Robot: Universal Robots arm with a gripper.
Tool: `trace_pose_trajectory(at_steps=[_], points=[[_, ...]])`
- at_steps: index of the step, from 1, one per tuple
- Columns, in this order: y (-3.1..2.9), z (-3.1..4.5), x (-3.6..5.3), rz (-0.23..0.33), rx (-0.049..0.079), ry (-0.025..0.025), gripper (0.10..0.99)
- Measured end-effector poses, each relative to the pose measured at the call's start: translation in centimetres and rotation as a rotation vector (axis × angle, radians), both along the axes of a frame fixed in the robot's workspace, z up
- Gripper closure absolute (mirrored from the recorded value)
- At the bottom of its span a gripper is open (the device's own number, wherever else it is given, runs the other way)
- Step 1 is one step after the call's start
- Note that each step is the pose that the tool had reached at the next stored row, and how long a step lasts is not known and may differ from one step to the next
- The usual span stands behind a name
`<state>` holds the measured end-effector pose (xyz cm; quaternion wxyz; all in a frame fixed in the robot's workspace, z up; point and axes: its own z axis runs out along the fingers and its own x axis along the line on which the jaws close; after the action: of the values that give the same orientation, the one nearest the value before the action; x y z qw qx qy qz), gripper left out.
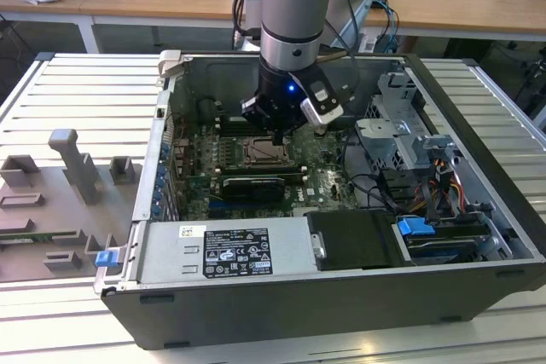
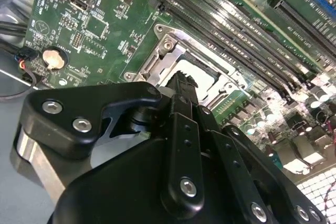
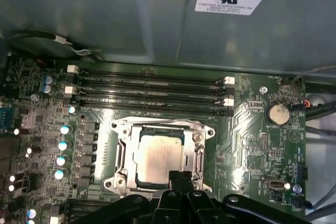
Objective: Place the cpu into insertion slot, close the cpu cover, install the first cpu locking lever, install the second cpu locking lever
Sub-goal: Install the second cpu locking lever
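Now | pale silvery square cpu [image 3: 159, 160] seated in silver-rimmed insertion slot [image 3: 122, 145], frame centre | black gripper [image 3: 180, 178] fingertips together, empty, at the cpu's lower edge, apparently pressing

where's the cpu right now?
The cpu sits in the insertion slot, framed by the cpu cover, just below the memory slots in the first wrist view, with the claw at its near edge.
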<state>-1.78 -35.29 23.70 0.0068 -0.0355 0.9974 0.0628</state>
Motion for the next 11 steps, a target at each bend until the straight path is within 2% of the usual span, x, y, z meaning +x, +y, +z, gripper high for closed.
trace_pose_trajectory(at_steps=[7, 11], points=[[-0.98, -0.08, -0.04, 0.000, 0.001, 0.0000, 0.980], [-1.20, -0.11, -0.04, 0.000, 0.001, 0.0000, 0.980]])
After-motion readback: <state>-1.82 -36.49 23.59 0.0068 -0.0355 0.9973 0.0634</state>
